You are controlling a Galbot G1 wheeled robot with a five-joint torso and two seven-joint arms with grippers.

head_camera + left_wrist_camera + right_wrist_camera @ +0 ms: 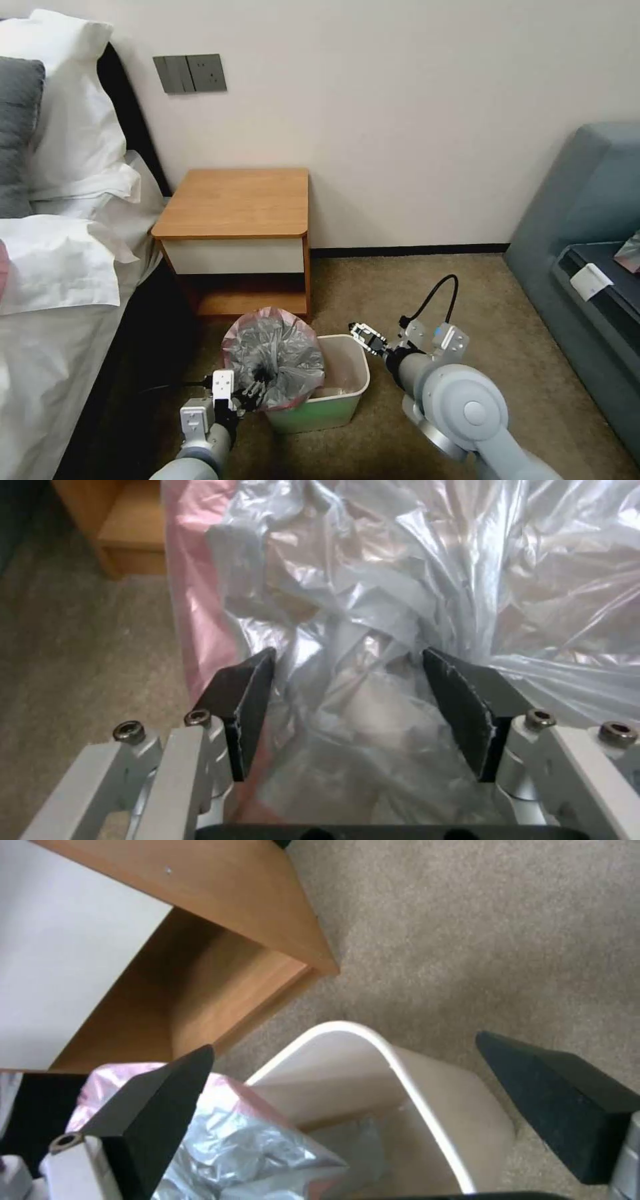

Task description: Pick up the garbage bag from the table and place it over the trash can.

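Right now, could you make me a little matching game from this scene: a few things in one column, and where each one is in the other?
Things:
1. garbage bag
2. trash can
3. table
4. right claw

Places or states:
A. stands against the wall, beside the bed, top bare
B. open, hovering over the bin's right rim
C. bunched between the left claw's fingers, over the bin's left side
D. on the carpet in front of the nightstand

Pairs: 1-C, 2-D, 3-A, 4-B
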